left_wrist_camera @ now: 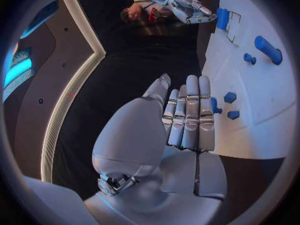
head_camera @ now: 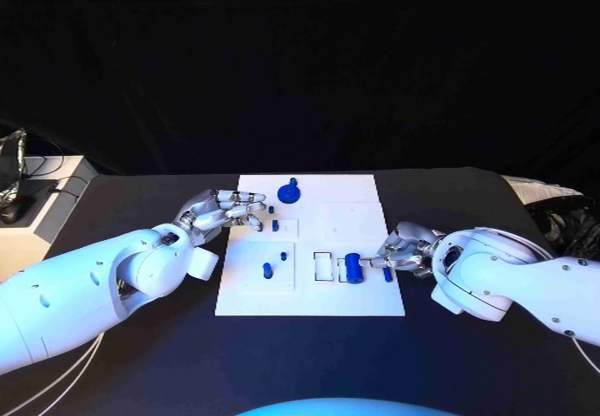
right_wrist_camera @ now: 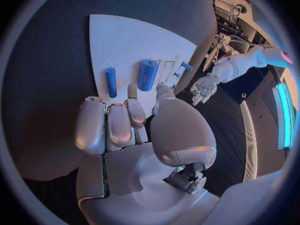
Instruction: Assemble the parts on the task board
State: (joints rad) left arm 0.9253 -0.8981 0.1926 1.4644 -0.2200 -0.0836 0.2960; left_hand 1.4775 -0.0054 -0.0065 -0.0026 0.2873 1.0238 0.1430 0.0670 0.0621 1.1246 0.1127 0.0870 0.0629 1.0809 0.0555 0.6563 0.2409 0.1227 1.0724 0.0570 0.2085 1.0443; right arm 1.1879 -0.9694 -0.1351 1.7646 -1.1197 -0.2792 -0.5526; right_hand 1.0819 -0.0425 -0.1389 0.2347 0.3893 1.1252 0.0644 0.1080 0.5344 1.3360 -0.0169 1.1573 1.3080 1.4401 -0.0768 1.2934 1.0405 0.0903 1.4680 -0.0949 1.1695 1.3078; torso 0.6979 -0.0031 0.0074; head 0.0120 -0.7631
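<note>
The white task board (head_camera: 362,299) lies mid-table. A thick blue cylinder (head_camera: 353,267) lies near its right front, with a slim blue bar (head_camera: 388,275) beside it. My right hand (head_camera: 402,247) hovers at the board's right edge, fingertips close to the cylinder (right_wrist_camera: 147,75) and the bar (right_wrist_camera: 110,81), holding nothing. My left hand (head_camera: 225,211) is over the board's left edge with straight fingers (left_wrist_camera: 187,117), empty, next to two small blue pieces (head_camera: 273,218). A blue peg (head_camera: 266,270) and a small piece (head_camera: 283,256) sit at the left front. A blue disc with a knob (head_camera: 290,192) rests at the far edge.
The black table (head_camera: 150,347) surrounds the board. A pale stand with cables (head_camera: 31,208) stands off the table's far left corner. Cables and a white bundle (head_camera: 557,204) lie at the far right edge.
</note>
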